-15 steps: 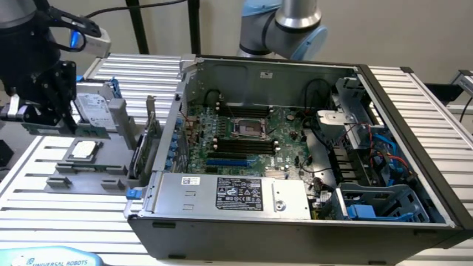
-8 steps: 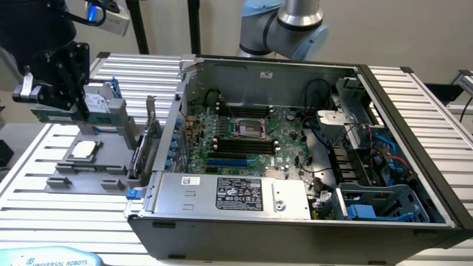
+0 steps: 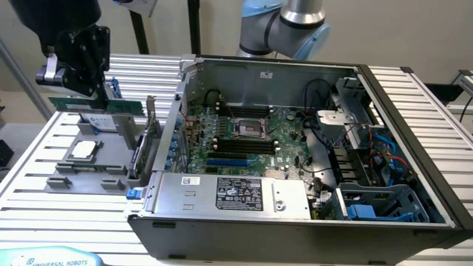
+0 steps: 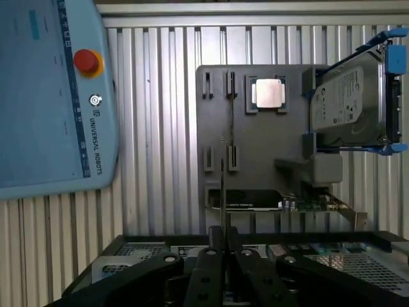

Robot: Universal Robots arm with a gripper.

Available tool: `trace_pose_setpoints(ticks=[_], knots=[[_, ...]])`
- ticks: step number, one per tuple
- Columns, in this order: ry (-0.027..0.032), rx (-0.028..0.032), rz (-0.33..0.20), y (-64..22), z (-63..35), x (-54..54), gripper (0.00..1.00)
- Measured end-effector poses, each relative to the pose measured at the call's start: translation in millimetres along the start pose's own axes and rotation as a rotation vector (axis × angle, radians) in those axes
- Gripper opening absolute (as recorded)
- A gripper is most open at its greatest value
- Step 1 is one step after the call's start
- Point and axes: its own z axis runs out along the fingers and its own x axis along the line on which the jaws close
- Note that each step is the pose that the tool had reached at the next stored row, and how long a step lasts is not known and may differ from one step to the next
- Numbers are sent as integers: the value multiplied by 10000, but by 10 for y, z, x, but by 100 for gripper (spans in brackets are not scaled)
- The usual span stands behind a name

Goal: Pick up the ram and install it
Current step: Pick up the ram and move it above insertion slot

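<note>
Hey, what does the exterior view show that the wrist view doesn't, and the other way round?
Exterior view adds: the motherboard with its black slots. Wrist view adds: the pendant's red button. Both share: the gripper shut on the ram, above the gray tray holding the processor chip.
</note>
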Motion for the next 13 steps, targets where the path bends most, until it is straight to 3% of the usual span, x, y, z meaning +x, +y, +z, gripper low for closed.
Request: trace_pose_setpoints(ticks=[4, 13], knots=[[-74, -2, -3, -177, -95, -10, 13], [-356, -12, -15, -586, -161, -26, 13]])
